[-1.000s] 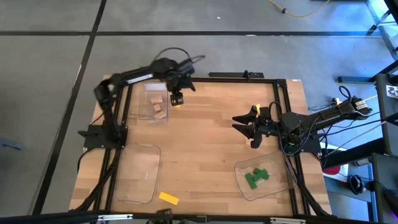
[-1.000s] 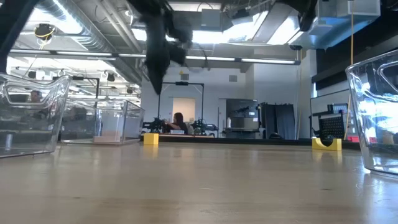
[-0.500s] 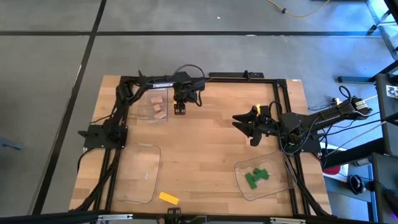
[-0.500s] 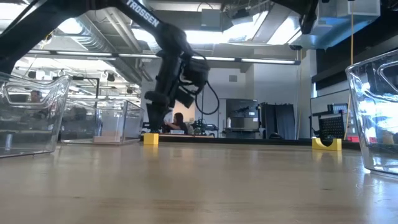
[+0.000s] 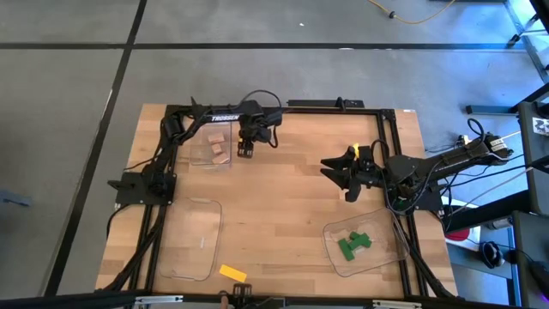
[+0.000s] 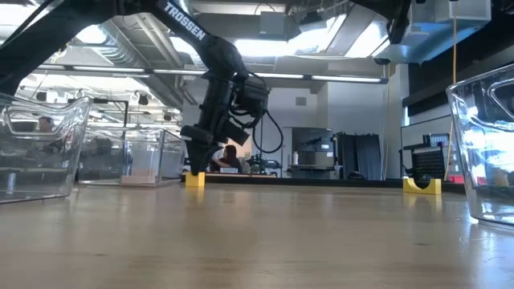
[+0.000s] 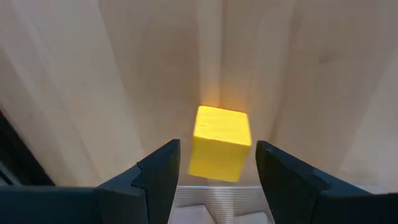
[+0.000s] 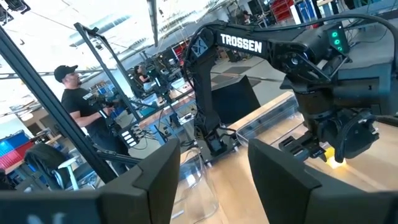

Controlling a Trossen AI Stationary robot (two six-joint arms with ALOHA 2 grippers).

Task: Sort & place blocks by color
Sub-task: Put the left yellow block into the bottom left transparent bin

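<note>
Left claw (image 5: 244, 153) sits low at the far side of the bench (image 5: 283, 215), just beside the tray of tan blocks (image 5: 218, 148), fingers spread around a yellow cube (image 7: 219, 142) that rests between them, not yet clenched. Nearer the front edge, a second yellow block (image 5: 232, 274) lies beside the empty tray (image 5: 190, 239). Right claw (image 5: 343, 175) hovers released over mid-bench, holding nothing; green blocks (image 5: 352, 245) sit in their tray nearer the front edge. The cube looks about centred but turned between the fingers, so closing could twist it or squirt it out.
</note>
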